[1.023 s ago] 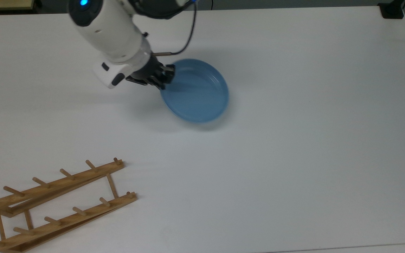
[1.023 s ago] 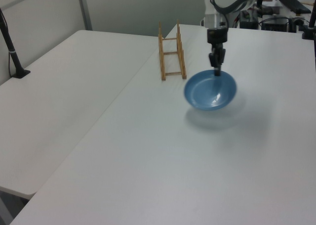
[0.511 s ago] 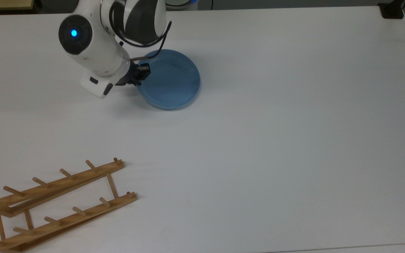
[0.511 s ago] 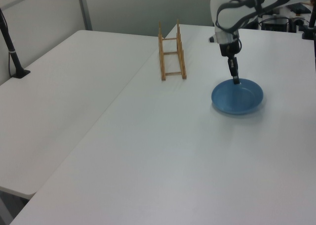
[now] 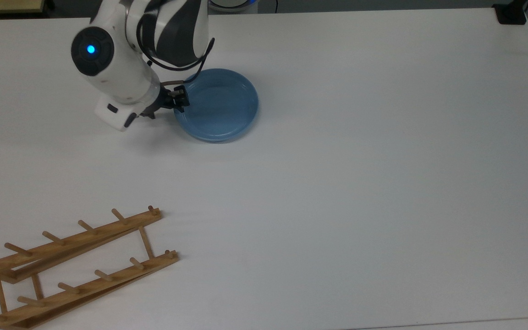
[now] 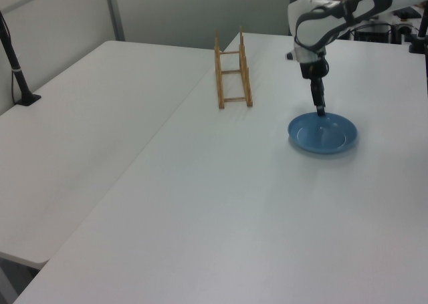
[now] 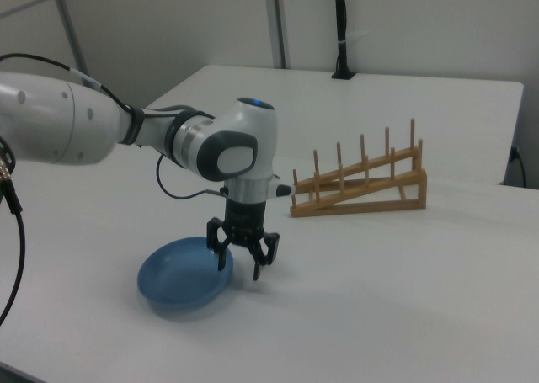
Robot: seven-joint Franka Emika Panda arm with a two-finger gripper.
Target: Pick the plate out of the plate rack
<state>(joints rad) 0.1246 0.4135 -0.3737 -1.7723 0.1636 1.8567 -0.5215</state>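
We see the black two-finger gripper [image 7: 243, 262] spread open astride the round light-blue plate's [image 5: 218, 106] rim; lifting crooked could snag it.

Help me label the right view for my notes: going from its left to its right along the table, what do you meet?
The plate → the gripper, jaws open at the plate's rim → the plate rack.
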